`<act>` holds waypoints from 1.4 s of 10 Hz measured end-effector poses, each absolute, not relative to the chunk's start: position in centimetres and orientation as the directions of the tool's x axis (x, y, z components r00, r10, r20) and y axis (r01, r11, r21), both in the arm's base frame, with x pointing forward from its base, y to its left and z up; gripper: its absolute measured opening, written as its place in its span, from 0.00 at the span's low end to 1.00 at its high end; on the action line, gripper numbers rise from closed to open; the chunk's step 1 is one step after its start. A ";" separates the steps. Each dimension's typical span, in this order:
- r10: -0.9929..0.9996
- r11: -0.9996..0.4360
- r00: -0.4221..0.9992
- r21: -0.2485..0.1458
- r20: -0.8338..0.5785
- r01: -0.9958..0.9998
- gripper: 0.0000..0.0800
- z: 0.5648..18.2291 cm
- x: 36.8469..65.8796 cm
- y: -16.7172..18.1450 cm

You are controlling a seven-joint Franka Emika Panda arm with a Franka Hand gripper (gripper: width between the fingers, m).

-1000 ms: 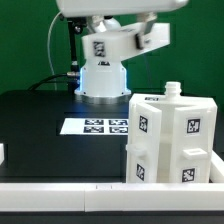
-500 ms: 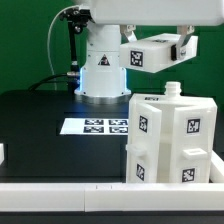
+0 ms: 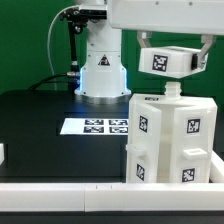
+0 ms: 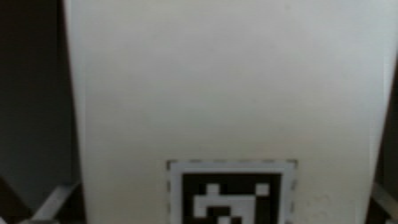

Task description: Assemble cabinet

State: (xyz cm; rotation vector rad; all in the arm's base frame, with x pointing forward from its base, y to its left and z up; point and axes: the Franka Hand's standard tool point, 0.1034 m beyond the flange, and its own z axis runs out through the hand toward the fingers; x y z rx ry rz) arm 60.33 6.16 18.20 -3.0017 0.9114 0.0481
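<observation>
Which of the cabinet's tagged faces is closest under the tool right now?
The cabinet's top face, with the small knob, directly under the tool; other tagged faces sit lower.

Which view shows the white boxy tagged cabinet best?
Exterior view: the white plastic boxy cabinet appears almost whole, several tags visible, at that view's right below the gripper head. Wrist view gives only one flat white panel with a single tag.
</observation>
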 end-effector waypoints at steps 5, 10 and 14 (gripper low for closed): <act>-0.558 -0.830 0.830 -0.009 -0.017 -0.558 0.70 16.7 61.0 6.0; -0.548 -0.836 0.836 -0.023 0.008 -0.548 0.70 15.3 60.6 6.5; -0.533 -0.846 0.846 -0.028 0.017 -0.533 0.70 15.4 60.8 6.4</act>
